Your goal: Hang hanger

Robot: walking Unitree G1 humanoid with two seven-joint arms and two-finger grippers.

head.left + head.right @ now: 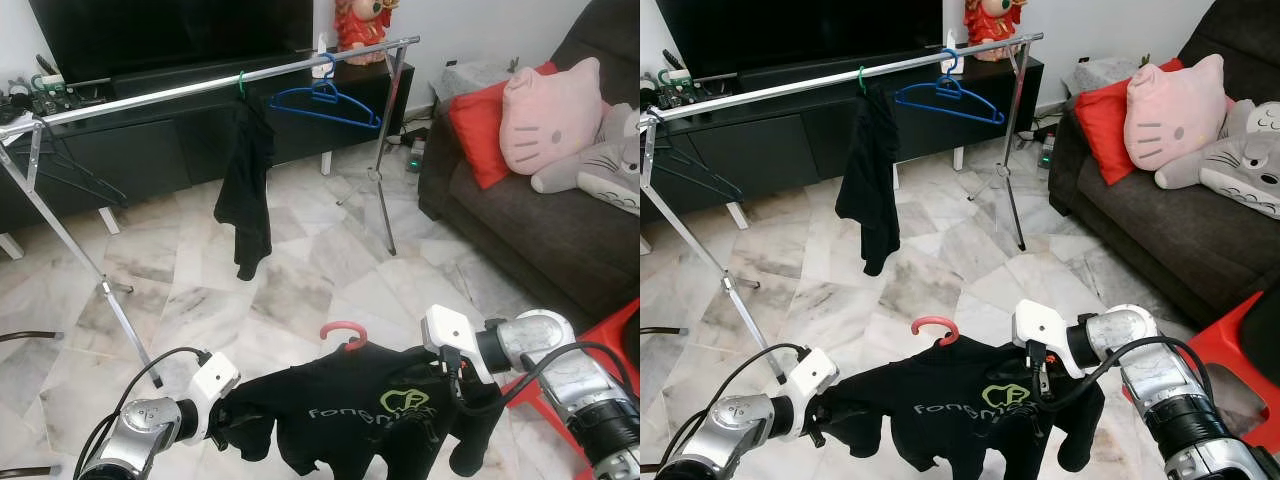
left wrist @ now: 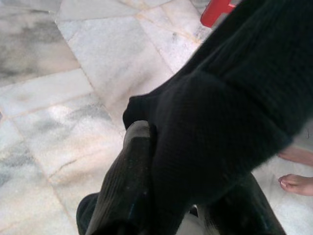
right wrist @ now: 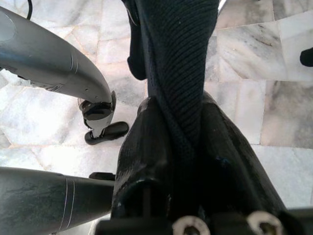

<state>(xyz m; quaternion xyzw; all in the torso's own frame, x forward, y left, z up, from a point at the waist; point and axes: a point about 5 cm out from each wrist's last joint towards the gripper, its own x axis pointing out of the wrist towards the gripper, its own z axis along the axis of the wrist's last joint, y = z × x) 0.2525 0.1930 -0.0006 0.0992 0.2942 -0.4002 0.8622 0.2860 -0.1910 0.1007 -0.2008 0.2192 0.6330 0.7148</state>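
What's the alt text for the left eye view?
Both grippers, left gripper and right gripper, hold a black t-shirt on a red-hooked hanger above marble floor, facing a metal clothes rail with a hanging black garment and an empty blue hanger.

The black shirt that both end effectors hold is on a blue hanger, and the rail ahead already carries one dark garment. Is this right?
Not quite. The hanger in the black shirt has a red hook, as the left eye view shows; the blue hanger hangs bare on the rail. The rest is right.
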